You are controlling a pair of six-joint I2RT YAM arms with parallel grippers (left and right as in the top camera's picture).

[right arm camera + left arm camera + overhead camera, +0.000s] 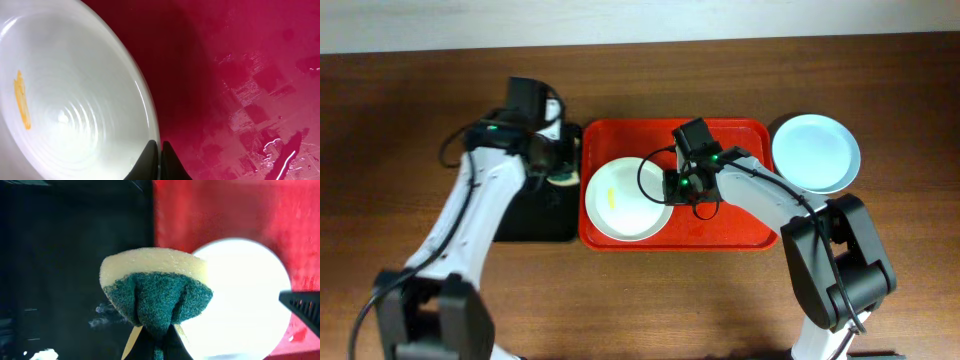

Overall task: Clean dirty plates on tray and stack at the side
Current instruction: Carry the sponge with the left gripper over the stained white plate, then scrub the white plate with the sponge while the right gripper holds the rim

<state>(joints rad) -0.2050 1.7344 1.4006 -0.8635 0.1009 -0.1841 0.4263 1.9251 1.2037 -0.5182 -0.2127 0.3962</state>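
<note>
A white plate (pixel 625 200) with a yellow smear (pixel 21 100) lies on the left part of the red-orange tray (pixel 730 225). My right gripper (pixel 672 188) is shut on the plate's right rim, one finger on each side of the rim, as the right wrist view (pixel 160 160) shows. My left gripper (pixel 560 170) is shut on a yellow and green sponge (pixel 155 287), held above the black tray's edge just left of the plate (pixel 245 305). A light blue plate (pixel 815 152) sits on the table right of the tray. No mint green plate shows.
A narrow black tray (pixel 535 215) lies against the red tray's left side, with wet foam spots (pixel 102 317) on it. The red tray floor (pixel 240 75) is wet to the right of the plate. Bare wooden table (pixel 650 300) surrounds everything.
</note>
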